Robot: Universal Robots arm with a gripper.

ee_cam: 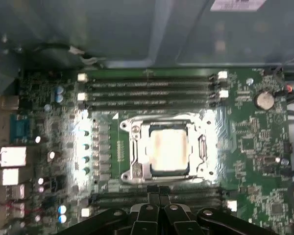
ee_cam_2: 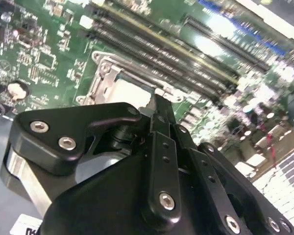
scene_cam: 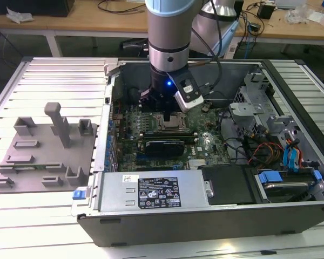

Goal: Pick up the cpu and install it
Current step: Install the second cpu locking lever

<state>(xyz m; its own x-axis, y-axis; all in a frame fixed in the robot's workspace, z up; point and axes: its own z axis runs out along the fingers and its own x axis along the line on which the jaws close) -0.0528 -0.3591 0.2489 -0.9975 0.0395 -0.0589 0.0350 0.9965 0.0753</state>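
The cpu (ee_cam: 169,149), a flat square chip with a pale, smooth metal top, is seen lying level inside the square metal-framed socket (ee_cam: 137,169) on the green motherboard (ee_cam: 250,147). Being square, it shows no long axis; its edges run parallel to the socket frame. 4 long dark memory slots (ee_cam: 149,90) are counted on one side of the socket. The black gripper (ee_cam: 159,198) is held just above the socket edge, its matte, bolted fingers (ee_cam_2: 159,122) pressed together with nothing between them. On the exterior view's left, 1 grey plastic plate (scene_cam: 43,156) with upright pegs rests beside the open computer case (scene_cam: 205,216).
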